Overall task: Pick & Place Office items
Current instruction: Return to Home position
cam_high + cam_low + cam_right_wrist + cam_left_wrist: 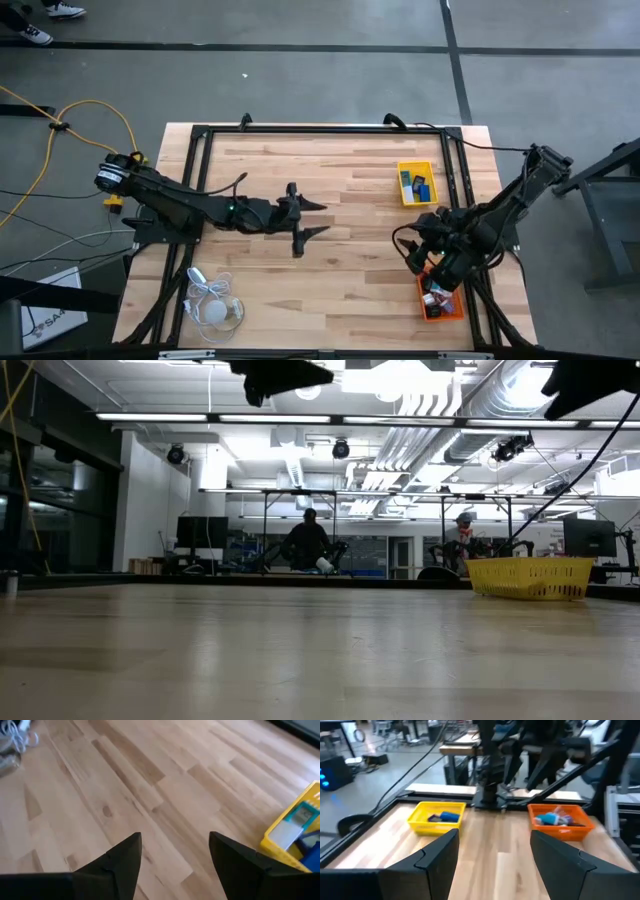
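Over the table's middle in the high view, the left gripper (312, 219) ends a long, low, outstretched arm, its jaws spread wide and empty. The right gripper (412, 248) hangs from a folded arm near the orange bin (455, 312). Office items (420, 184) lie in the yellow bin (402, 172) and in the orange one. At table height, both arms show as dark shapes overhead. The left wrist view frames both bins beyond parted fingers (440, 852). The right wrist view shows jaws apart above bare wood.
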Controlling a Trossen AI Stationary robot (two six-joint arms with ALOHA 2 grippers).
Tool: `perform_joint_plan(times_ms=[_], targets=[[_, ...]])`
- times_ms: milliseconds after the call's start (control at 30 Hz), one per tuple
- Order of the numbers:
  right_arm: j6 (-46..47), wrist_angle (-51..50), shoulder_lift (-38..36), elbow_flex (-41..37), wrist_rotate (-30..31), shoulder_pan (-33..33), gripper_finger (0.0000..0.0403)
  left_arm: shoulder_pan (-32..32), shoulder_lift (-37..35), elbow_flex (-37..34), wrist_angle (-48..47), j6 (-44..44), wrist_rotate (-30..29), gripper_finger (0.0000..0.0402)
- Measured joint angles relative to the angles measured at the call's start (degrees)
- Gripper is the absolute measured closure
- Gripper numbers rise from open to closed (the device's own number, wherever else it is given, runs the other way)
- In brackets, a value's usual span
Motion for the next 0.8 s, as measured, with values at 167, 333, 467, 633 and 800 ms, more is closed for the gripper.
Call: perform_joint_plan(times_ms=[167, 333, 467, 633, 800], targets=[[-2.36, 0.02, -2.19, 0.00, 1.44, -1.44, 0.0184, 1.58, -0.94, 0.00, -0.79, 0.71, 0.12, 0.0162], [-4.28, 0.25, -4.87, -0.91, 3.33, -3.49, 0.0184, 3.26, -2.99, 0.00, -4.43, 0.75, 0.12, 0.0162], [-6.61, 1.43, -8.34, -3.13, 3.80, -6.58, 0.0184, 5.00, -5.54, 0.00, -8.57, -0.38, 0.13, 0.0162], [-14.76, 7.75, -13.77, -5.98, 3.55, -11.12, 0.0184, 7.08, -8.18, 0.02, -12.90, -1.17, 0.27, 0.0162], [-27.48, 18.64, -18.36, -9.03, -0.63, -17.32, 0.0184, 9.18, -8.42, -0.06, -14.12, -2.25, 0.10, 0.0162]])
